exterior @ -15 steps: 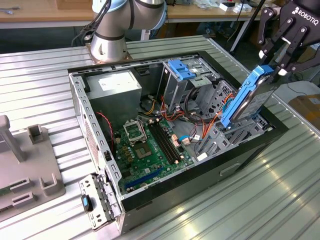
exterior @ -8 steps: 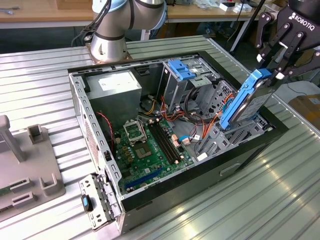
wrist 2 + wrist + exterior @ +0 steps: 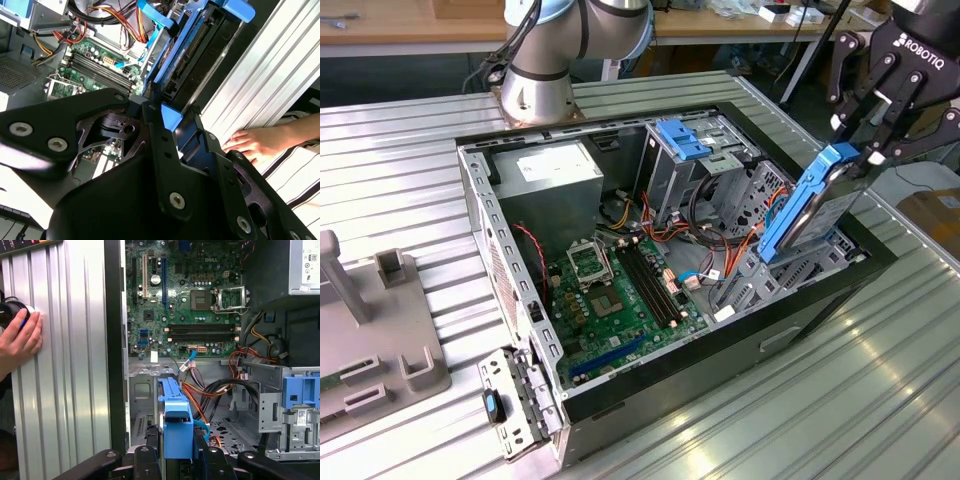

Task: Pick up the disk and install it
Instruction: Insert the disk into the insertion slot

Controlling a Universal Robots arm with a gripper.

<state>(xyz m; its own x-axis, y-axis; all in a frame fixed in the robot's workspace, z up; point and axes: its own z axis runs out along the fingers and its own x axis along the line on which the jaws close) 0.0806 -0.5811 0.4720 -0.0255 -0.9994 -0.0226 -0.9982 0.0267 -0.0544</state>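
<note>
**A:** Exterior view, dial centred on the middle of the open case (image 3: 510, 290). Where's the disk?

**B:** The disk (image 3: 810, 205) is out at about two o'clock, up above the case's edge. It's tilted, with the top end leaning away from the middle and the blue frame edge facing us.

**A:** And the gripper?

**B:** The gripper (image 3: 855, 150) is clamped on the disk's upper end, fingers pinching the blue frame from both sides. In the first wrist view the gripper (image 3: 177, 445) squeezes the blue end of the disk (image 3: 175, 410) between two black fingers.

**A:** Lower end?

**B:** It's down at the metal drive cage (image 3: 760, 275), around three o'clock. Whether it's seated in there, I can't tell.

**A:** In the second wrist view the gripper (image 3: 172, 115) has blue plastic between its tips, and the disk (image 3: 192, 55) runs away from it, dark side showing.

**B:** Round the dial now. The fixed blue bracket (image 3: 682, 138) is at twelve and the power supply (image 3: 550, 175) at ten. The green motherboard (image 3: 620, 300) sits at seven, and red and orange cables (image 3: 695, 225) are bunched near the centre.

**A:** Beyond the case?

**B:** The robot base (image 3: 535, 95) is at eleven. A grey fixture (image 3: 380, 300) sits at nine, well apart.

**A:** There's a person too.

**B:** Yes, a hand (image 3: 20, 337) holds a round black device at the outer edge of the ribbed metal table (image 3: 75, 365). The second wrist view has that hand (image 3: 252, 145) resting on the same ribs.
</note>
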